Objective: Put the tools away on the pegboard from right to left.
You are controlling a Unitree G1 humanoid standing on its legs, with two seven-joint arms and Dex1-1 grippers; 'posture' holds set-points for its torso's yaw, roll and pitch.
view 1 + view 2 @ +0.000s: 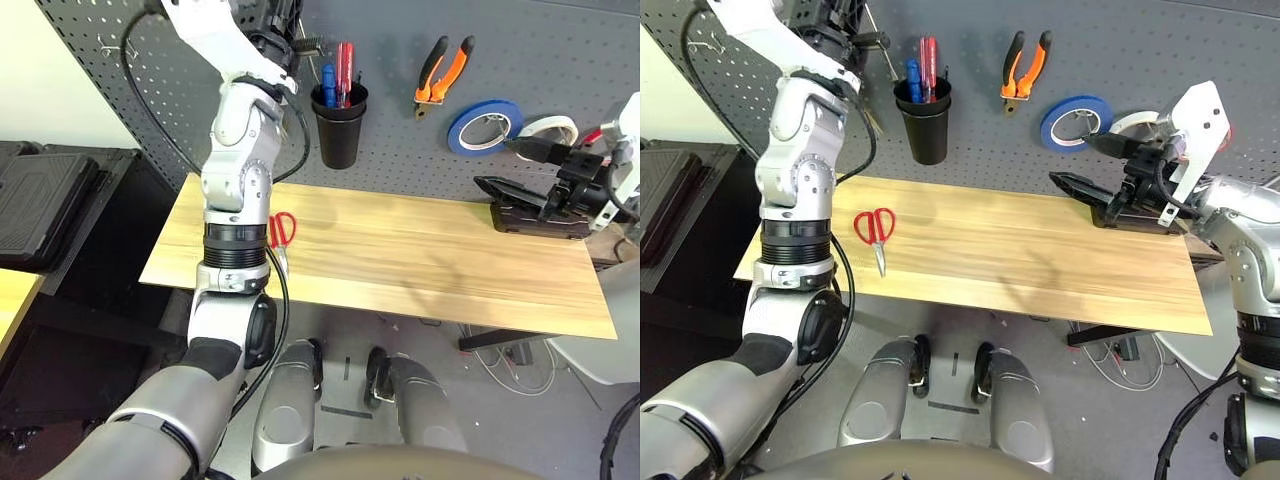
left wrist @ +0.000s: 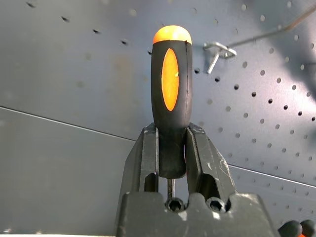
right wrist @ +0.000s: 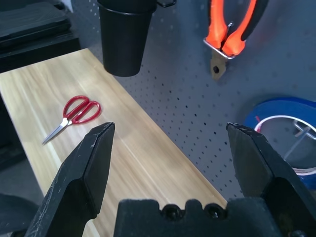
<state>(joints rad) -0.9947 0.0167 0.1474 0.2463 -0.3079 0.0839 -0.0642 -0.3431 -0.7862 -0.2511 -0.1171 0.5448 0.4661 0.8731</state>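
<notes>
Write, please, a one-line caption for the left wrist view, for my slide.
Two black fingers clamp the black-and-orange screwdriver handle before the dark grey perforated pegboard, near a metal wire hook.

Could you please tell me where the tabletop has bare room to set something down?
Most of the table is bare, from the red-handled scissors across to the right claw. The pegboard behind, with cup, pliers and blue tape, is crowded.

i can read no text, label, brand, number or sign in what i see: none on the pegboard (image 1: 560, 60), and none on the screwdriver (image 2: 171, 98) handle i hold up against that pegboard.
</notes>
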